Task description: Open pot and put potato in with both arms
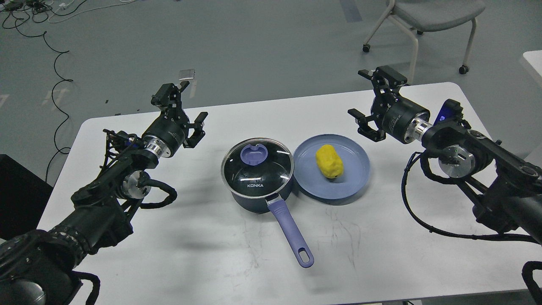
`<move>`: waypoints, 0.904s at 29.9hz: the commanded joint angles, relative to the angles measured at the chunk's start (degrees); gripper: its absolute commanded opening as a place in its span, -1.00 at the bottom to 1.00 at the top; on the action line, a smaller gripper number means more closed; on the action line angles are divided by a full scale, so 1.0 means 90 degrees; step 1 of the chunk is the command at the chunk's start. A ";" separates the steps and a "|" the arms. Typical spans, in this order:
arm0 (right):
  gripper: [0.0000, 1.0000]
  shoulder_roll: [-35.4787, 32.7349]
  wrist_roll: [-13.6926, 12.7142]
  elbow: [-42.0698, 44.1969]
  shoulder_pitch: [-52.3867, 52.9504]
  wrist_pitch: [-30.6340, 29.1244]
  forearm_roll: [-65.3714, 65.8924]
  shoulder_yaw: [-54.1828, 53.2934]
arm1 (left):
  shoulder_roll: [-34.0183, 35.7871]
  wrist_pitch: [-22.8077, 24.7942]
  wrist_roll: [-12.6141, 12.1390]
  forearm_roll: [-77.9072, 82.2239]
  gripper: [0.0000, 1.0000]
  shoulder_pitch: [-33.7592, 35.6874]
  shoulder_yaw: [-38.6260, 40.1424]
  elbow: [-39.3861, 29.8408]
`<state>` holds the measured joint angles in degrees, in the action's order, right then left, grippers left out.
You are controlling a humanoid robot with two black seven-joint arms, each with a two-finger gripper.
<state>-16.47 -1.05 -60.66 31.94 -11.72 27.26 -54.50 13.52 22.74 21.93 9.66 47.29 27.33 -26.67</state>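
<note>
The dark navy pot (257,192) stands at the table's middle with its glass lid (256,168) on. The lid has a purple knob (253,153). The pot's lavender handle (291,231) points toward me. The yellow potato (329,161) lies on a shallow blue plate (355,180) just right of the pot. My left gripper (185,108) is open and empty, above the table left of the pot. My right gripper (367,98) is open and empty, above the table behind and right of the plate.
The white table (211,254) bears only the pot and plate. A grey wheeled chair (427,17) stands on the floor behind the table's right end. Black cables (51,55) lie on the floor at the back left. Another white surface (534,63) shows at the right edge.
</note>
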 commanded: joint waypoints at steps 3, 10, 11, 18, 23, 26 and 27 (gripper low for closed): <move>1.00 0.0014 0.0009 -0.0037 -0.0003 -0.0007 0.0008 0.0021 | 0.0001 -0.0007 0.0014 0.0001 0.96 0.0000 0.0010 -0.0005; 1.00 0.0024 0.0019 -0.0154 0.0006 -0.0007 0.0008 0.0021 | 0.0011 -0.0075 0.0053 0.0001 0.96 0.0039 0.0020 -0.0005; 1.00 0.0014 0.0019 -0.0164 0.0006 -0.0007 0.0008 0.0011 | 0.0040 -0.0075 0.0111 0.0001 0.96 0.0049 0.0010 -0.0005; 1.00 0.0004 0.0029 -0.0164 0.0055 -0.0007 -0.0001 0.0011 | 0.0157 0.0003 0.0161 0.0020 0.96 0.0068 -0.0019 -0.0103; 1.00 -0.0035 0.0029 -0.0164 0.0094 -0.0007 0.0008 -0.0018 | 0.0197 0.0033 0.0199 0.0156 0.96 0.0058 -0.0097 -0.0463; 1.00 -0.0074 0.0029 -0.0145 0.0094 0.0003 0.0008 -0.0047 | 0.0342 -0.0220 0.0674 0.0661 0.96 0.0126 -0.0088 -0.0601; 1.00 -0.0093 0.0029 -0.0145 0.0094 0.0003 0.0008 -0.0057 | 0.0382 -0.0328 0.0674 0.0906 0.96 0.0185 -0.0088 -0.0649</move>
<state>-16.93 -0.79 -62.09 32.78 -11.78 27.32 -54.79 15.88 22.19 25.53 12.88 47.90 26.55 -31.23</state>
